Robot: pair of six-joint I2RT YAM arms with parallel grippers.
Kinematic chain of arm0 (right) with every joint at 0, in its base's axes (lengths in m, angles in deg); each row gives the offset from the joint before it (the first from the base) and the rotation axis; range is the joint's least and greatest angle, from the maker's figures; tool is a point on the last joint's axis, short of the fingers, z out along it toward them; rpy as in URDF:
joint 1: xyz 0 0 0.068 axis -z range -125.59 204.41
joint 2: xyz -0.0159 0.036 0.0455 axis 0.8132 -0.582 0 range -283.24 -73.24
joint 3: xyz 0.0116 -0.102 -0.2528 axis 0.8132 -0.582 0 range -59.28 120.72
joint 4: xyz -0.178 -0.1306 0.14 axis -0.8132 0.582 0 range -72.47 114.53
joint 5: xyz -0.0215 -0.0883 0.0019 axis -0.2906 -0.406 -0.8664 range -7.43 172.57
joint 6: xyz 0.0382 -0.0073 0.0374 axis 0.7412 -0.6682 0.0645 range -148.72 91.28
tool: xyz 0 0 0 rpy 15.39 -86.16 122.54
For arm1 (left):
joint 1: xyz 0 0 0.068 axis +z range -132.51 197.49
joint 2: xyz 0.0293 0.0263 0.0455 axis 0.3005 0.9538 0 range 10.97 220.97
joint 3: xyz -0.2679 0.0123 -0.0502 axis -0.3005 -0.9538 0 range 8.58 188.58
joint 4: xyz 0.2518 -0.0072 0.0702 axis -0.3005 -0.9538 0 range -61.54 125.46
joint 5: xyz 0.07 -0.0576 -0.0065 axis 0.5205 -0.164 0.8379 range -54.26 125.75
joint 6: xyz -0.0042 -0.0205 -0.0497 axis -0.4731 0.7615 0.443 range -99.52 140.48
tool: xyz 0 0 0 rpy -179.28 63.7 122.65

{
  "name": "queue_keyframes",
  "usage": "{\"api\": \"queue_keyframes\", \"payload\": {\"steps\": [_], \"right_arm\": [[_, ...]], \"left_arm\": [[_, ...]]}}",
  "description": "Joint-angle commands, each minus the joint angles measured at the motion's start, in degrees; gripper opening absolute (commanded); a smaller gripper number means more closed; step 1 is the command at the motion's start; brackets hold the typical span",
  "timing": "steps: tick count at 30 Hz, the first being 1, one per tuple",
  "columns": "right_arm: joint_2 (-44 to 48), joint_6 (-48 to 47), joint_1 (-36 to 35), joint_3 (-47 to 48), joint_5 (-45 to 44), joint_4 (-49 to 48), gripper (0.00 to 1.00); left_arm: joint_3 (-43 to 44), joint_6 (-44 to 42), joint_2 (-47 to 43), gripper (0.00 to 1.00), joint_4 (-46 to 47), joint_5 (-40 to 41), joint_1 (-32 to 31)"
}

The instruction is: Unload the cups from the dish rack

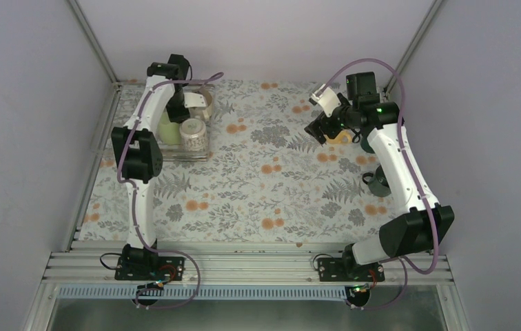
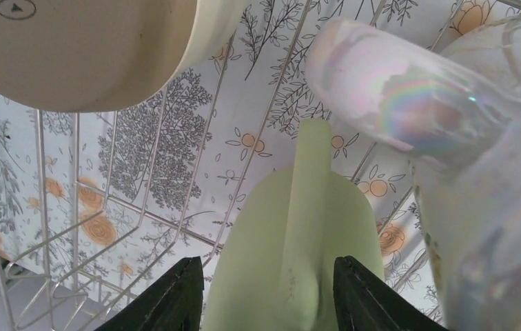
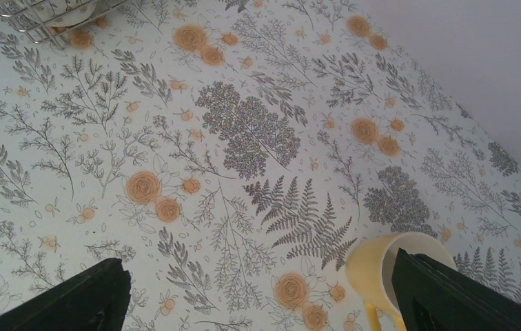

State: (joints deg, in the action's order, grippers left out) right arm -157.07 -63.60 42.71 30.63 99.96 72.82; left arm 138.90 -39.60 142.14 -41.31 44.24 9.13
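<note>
The dish rack point(image 1: 183, 157) was seen at the far left of the floral tablecloth point(image 1: 264, 200), with three mugs held in it. These were a pale green mug point(image 2: 244, 241), a cream-white mug point(image 2: 85, 55) with its base turned toward the left wrist camera, and a patterned white mug point(image 2: 464, 179) just beside the green one. The left gripper point(image 2: 268, 263) was positioned inside the rack, its fingers spread apart and set on either side of the green mug's handle point(image 2: 309, 179), with nothing clamped. The right gripper point(image 3: 259, 262) was held above the cloth, well apart from the rack, its fingers parted wide and nothing grasped. A yellow mug point(image 3: 382, 272) was set upright on the cloth between them, near the right-hand finger. A dark mug point(image 1: 380, 183) was found on the cloth beside the right arm, partly hidden by it.
</note>
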Motion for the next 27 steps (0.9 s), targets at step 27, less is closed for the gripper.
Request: {"api": "queue_keyframes", "payload": {"steps": [27], "right_arm": [[1.19,-0.9,-0.54,-3.73,0.01,-3.31,0.97]], "left_arm": [[0.65,-3.79,3.67,0.14,-1.01,2.04,0.41]]}}
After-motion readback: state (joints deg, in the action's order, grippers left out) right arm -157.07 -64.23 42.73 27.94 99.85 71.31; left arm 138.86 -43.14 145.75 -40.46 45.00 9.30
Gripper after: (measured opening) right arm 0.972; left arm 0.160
